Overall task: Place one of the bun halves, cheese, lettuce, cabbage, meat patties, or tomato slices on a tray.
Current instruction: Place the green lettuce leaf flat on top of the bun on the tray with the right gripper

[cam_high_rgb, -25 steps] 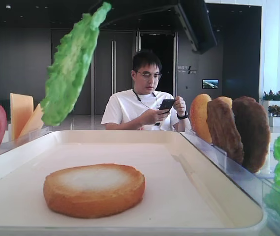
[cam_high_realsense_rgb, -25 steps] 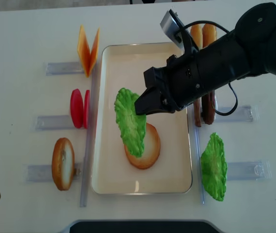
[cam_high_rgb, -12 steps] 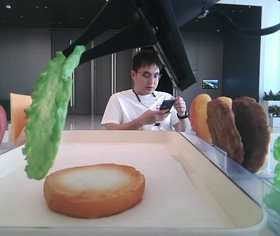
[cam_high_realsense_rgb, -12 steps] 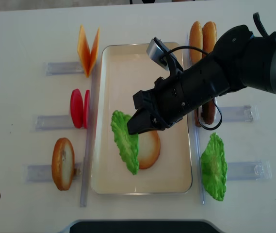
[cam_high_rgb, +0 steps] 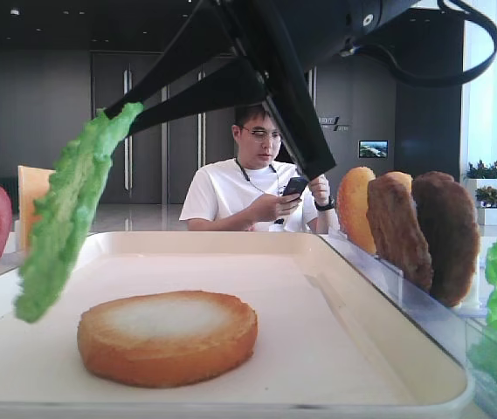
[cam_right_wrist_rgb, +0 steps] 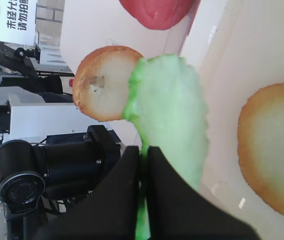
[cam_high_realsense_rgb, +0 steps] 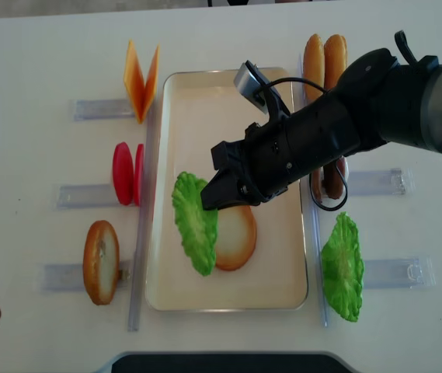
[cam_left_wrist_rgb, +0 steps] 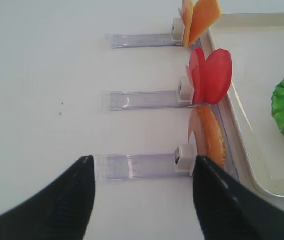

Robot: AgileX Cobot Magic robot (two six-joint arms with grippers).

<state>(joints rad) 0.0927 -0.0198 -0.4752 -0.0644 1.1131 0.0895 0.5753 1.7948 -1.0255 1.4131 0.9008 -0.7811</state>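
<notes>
Nearest you, the left gripper sits idle with its jaws spread over bare table, at about 7 o'clock from the tray. In the rack just left of the tray stands a spare bun half.

On the tray, another bun half lies flat, toasted rim showing, pale face up. Your right gripper has its jaws pressed together on the top edge of the lettuce, which hangs off the tray floor at the bun's 9 o'clock, overlapping its left edge from above.

The step in hand looks like placing the leaf: carried over the tray, not yet set down. Next, I'd judge, shift toward 3 o'clock to centre it over the bun, lower until it drapes, then part the jaws.

Further back, the tomato slices and cheese stand at 10 and 11 o'clock, the meat patties at 2 o'clock.
</notes>
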